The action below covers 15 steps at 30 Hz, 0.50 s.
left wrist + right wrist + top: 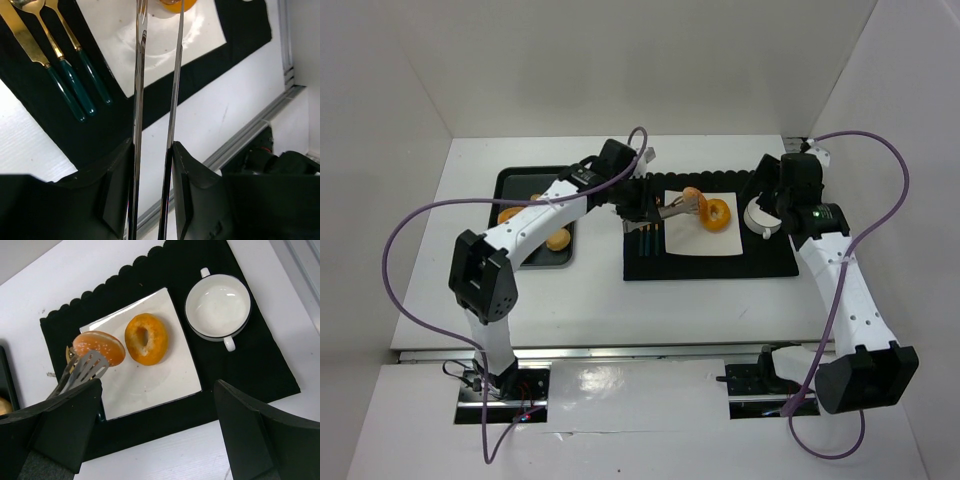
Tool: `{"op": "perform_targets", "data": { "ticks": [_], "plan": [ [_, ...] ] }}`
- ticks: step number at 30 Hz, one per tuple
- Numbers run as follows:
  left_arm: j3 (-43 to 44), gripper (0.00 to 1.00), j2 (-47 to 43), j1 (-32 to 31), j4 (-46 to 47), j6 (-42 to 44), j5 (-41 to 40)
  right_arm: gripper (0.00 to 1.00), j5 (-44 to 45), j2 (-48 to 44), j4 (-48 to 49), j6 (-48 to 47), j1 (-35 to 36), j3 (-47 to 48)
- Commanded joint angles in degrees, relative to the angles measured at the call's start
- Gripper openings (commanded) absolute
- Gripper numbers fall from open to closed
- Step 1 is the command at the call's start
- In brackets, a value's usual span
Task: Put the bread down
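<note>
Tongs (139, 100) clamped in left gripper (152, 192) — we are holding bun (99, 347) ahead of jaws, aiming low before loosening | right gripper (157, 390) gaping, empty

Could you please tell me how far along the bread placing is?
Done: one ring-shaped bread lies on the white plate. In hand: the left pincer, shut on tongs, holds a sesame bun over the plate's edge. Left: setting that bun down; more rolls sit in the tray.
</note>
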Motion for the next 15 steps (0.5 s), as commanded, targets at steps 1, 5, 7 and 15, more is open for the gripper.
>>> {"op": "perform_targets", "data": {
  "ticks": [1, 5, 7, 15],
  "plan": [
    [3.5, 0.14, 1.7, -0.4, 0.6, 1.6, -1.1, 1.0, 1.3, -2.1, 1.2, -0.4, -0.4, 0.1],
    [3.5, 0.14, 3.3, -0.4, 0.1, 1.6, -1.1, 1.0, 1.3, -2.1, 1.2, -0.4, -0.4, 0.1],
    [2.9, 0.14, 3.3, -0.4, -0.5, 1.6, -1.7, 1.0, 1.3, -2.1, 1.2, -0.4, -0.4, 0.1],
    [0.7, 0.5, 2.5, -0.4, 0.0, 1.6, -3.2, 1.0, 0.2, -1.5, 1.8, -0.4, -0.4, -0.4]
  ]
}}
